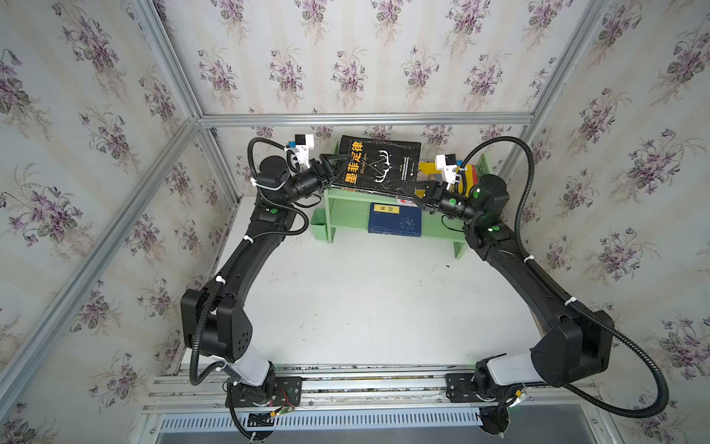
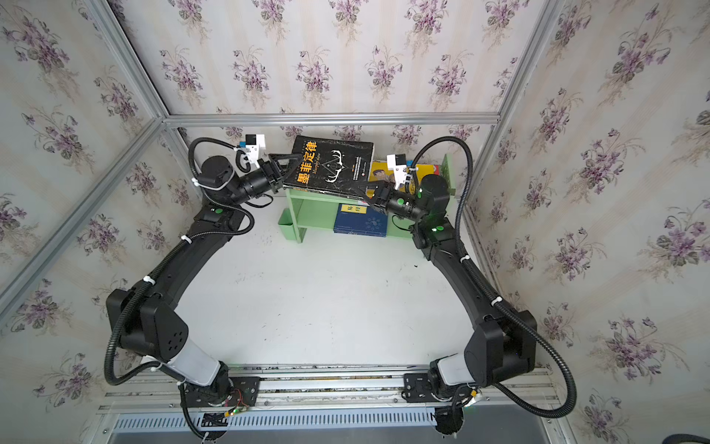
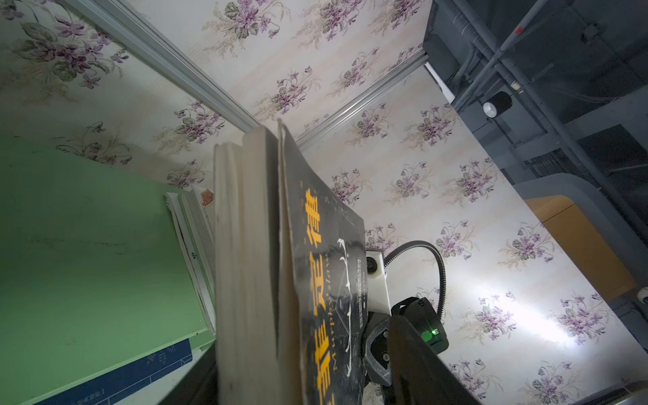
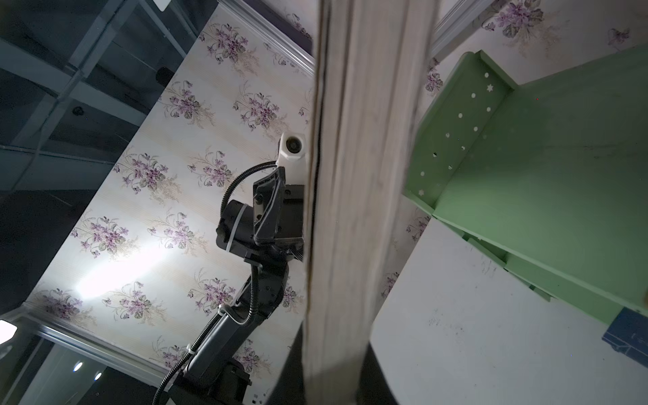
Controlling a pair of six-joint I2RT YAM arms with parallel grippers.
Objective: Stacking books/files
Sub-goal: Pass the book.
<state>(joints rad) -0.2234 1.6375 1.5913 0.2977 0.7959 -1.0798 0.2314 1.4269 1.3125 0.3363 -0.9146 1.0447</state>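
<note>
While its cover faces up, showing an orange title and white antlers, the black book point(image 1: 378, 165) point(image 2: 330, 165) hangs tilted over the left part of the green shelf point(image 1: 353, 215) point(image 2: 315, 211), between the two arms. Whether its underside touches the shelf's top board cannot be told from above.

The right gripper point(image 1: 417, 195) point(image 2: 365, 192) is clamped on the black book's near right corner. In the right wrist view the black book point(image 4: 357, 175) shows its pale page edge running up the middle, with a dark finger pressed close against each side at the bottom.

The left gripper point(image 1: 328, 166) point(image 2: 282, 163) sits at the opposite, left edge with its jaws apart. One triangular finger lies over the cover's corner in both top views. In the left wrist view there is a gap between the black book point(image 3: 326, 280) and the finger point(image 3: 420, 368) beside its cover.

Behind the right gripper, a yellow book point(image 1: 426, 169) point(image 2: 380, 171) lies flat on the shelf's top board, partly hidden by the wrist camera. On the lower board a navy book point(image 1: 395, 221) point(image 2: 361, 221) with a yellow label lies flat, below the black book's right half. A small green cup point(image 1: 319, 223) sits against the shelf's left end. The shelf stands at the far edge of the white table point(image 1: 365, 307), against wallpaper point(image 1: 345, 69) with purple flowers.
</note>
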